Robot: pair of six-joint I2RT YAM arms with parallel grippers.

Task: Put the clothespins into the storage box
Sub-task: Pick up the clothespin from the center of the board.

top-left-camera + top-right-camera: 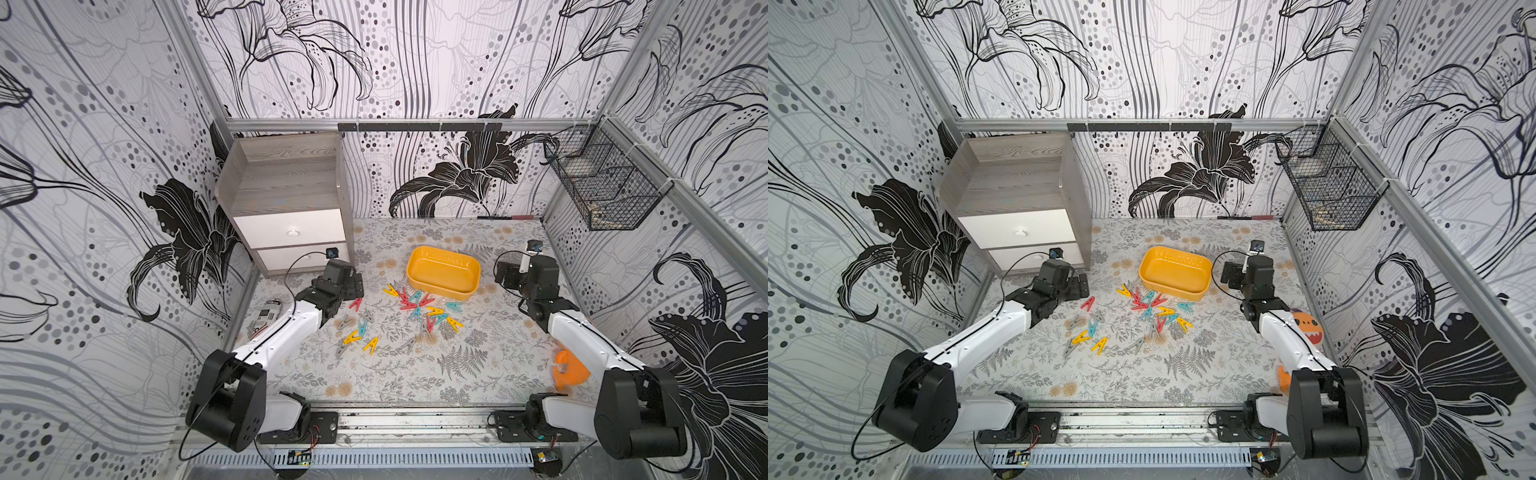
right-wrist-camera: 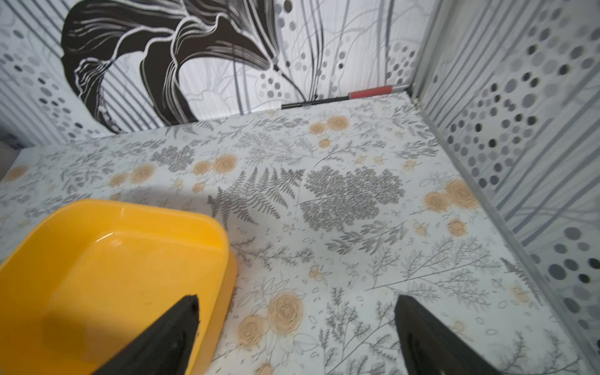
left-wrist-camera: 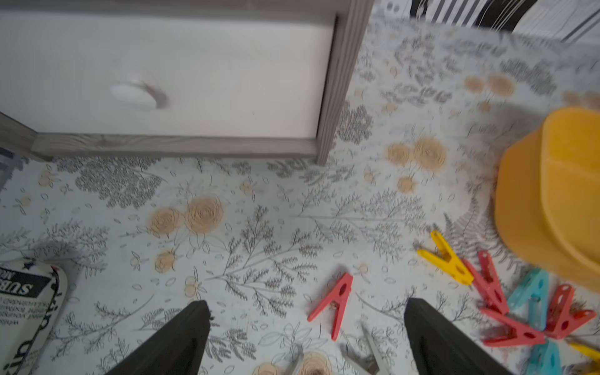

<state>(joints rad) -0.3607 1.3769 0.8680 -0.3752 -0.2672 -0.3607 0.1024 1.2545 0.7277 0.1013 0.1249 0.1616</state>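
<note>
Plainly, the left gripper (image 3: 305, 303) hangs low over the table (image 1: 415, 374) with its jaws spread wide and nothing between them. A red clothespin (image 3: 336, 303) lies flat on the cloth under the gap, clear of both fingers. Its arm reaches from the near rail with the elbow raised and the white forearm sloping down towards two o'clock, the wrist close in front of the cabinet (image 1: 286, 199) and its white drawers. The right gripper (image 2: 298, 297) is likewise released and empty. One finger hovers over the near corner of the storage box (image 2: 107, 259), and its arm stretches in the same way along the table's right edge. In both top views the box (image 1: 446, 294) sits just past the table's middle, with the left gripper (image 1: 353, 286) at its nine o'clock and the right gripper (image 1: 507, 274) at its three. The clothespins (image 1: 415, 301) lie scattered on the cloth from the box's six o'clock out to its eight, none inside it.
</note>
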